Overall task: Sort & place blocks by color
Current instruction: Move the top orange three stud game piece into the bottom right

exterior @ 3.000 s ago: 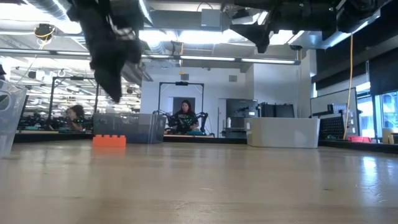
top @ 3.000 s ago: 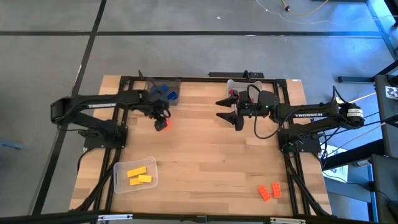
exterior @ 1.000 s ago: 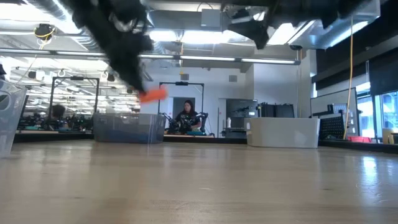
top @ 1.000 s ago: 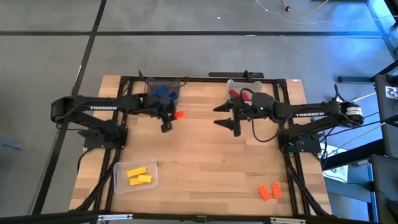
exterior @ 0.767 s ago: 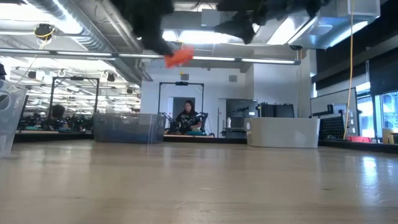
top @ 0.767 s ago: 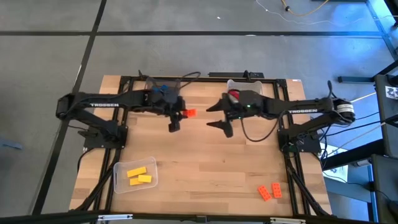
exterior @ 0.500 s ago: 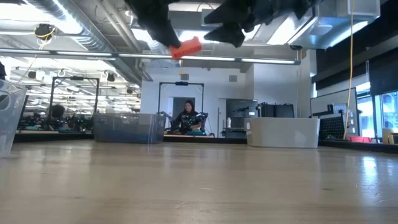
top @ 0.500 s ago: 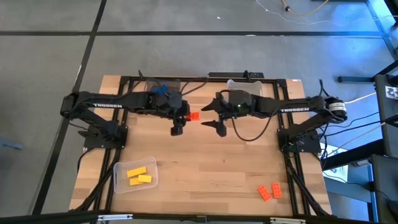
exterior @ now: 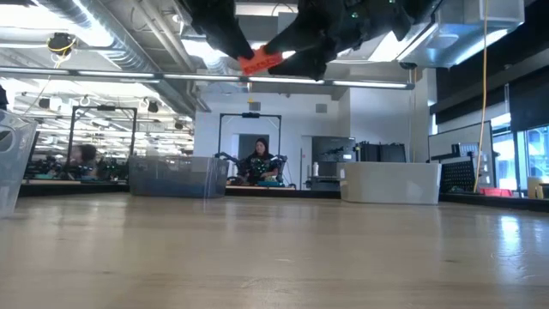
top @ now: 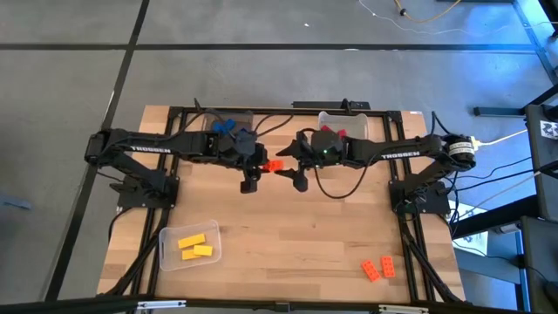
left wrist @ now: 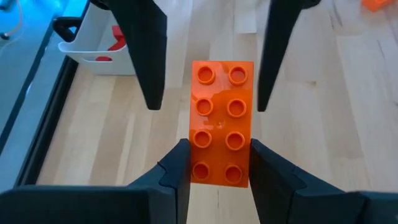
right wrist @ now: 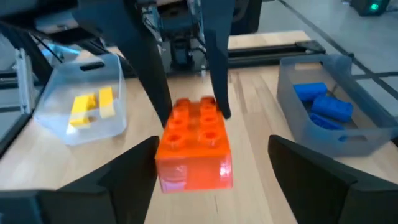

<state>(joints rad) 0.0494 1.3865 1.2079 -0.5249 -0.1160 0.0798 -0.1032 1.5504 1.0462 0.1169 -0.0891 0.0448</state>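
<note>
— So where has the sorting got to?

— Take the orange brick [top: 274, 164] in mid-air as your marker. Well off to its left and toward the near edge sits the bin of yellow bricks [top: 191, 246], three in it by my count, so yellow looks finished. Just left of the brick, at the far edge, the blue bricks [top: 226, 128] lie in their own bin.

— And the brick itself?

— The left gripper [left wrist: 216, 163] pinches it by one end, studs up, high above the table. The right gripper [right wrist: 210, 163] has its fingers spread wide on either side of the free end, not touching yet. Looks like a handover to me.

— Right of it?

— A white bin at the far edge holds red bricks [top: 337, 133]. Much farther right, at the near corner, two more orange bricks [top: 378, 268] lie loose on the wooden table [top: 296, 235].

— So what's left?

— Orange, I'd say. This one is in transit, those two are untouched, and I can't spot an orange bin anywhere.
</note>
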